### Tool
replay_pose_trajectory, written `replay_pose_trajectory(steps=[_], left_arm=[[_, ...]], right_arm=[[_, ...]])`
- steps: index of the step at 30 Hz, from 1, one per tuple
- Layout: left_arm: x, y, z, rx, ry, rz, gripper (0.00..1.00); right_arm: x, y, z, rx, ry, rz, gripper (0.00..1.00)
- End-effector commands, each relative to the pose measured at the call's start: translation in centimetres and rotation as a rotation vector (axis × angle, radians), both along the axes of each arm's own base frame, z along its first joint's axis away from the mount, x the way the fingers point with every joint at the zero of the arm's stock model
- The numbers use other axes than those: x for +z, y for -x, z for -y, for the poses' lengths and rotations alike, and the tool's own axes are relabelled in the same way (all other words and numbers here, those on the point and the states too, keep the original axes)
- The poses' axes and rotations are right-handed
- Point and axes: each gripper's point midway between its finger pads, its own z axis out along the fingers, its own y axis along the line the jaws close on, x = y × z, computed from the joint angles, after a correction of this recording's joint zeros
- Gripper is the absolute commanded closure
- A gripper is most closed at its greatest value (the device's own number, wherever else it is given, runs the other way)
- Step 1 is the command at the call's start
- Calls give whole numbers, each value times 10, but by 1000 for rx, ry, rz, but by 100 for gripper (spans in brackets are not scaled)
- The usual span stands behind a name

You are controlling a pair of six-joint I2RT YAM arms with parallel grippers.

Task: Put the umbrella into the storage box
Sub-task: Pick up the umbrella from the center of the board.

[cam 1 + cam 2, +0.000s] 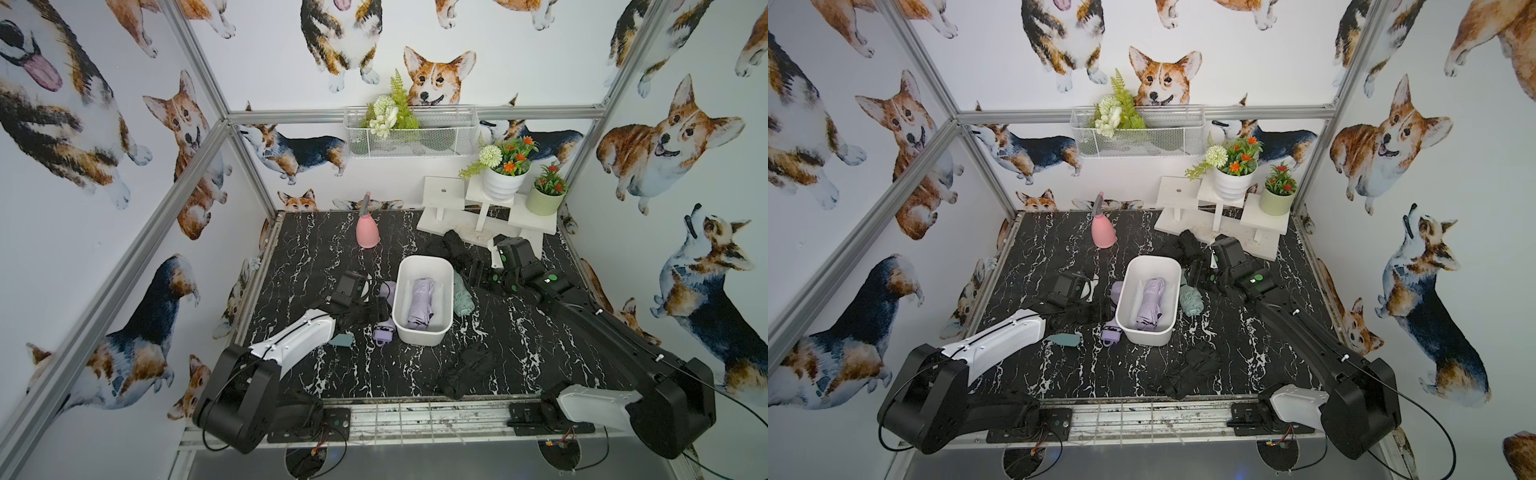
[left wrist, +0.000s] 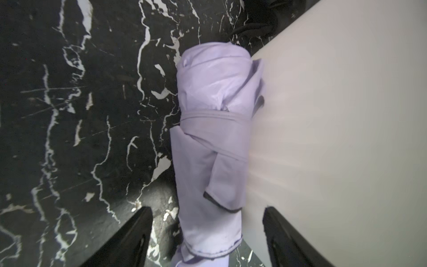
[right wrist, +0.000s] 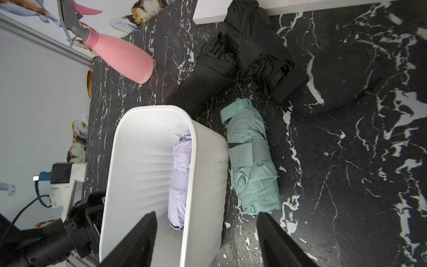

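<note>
The white storage box (image 1: 424,260) stands mid-table with a folded lilac umbrella (image 1: 420,301) lying inside it. A second lilac umbrella (image 2: 212,115) lies on the table against the box's outer wall (image 2: 335,115). My left gripper (image 2: 206,209) is open astride this umbrella, and a gap shows on each side of it. A mint umbrella (image 3: 251,166) lies along the box's opposite wall (image 3: 208,173). My right gripper (image 3: 208,231) is open over that wall, with one finger above the box's inside and the other above the table near the mint umbrella.
Black folded umbrellas lie behind the box (image 1: 453,245) and near the front edge (image 1: 467,370). A pink spray bottle (image 1: 368,232) stands at the back, beside a white step stand (image 1: 482,216) with plant pots. A teal flat piece (image 1: 340,340) lies under my left arm.
</note>
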Motion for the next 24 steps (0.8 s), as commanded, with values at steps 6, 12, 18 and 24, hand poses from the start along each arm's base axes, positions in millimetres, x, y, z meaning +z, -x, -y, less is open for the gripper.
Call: replay_pose_trajectory(steps=[6,12,18,24], left_arm=[[-6,-17,10,-34,97,-13,34],[-15,-22,22,-66,138,-40,41],[-12,-24,11,-35,81,-18,74],[22,-21,-12,10,-19,68,83]], right_arm=[[-2,0,-2,41,1,-2,26],[-8,-2,1,35,-1,-13,26],[-21,-2,3,41,3,-41,28],[-27,-2,6,37,2,-45,28]])
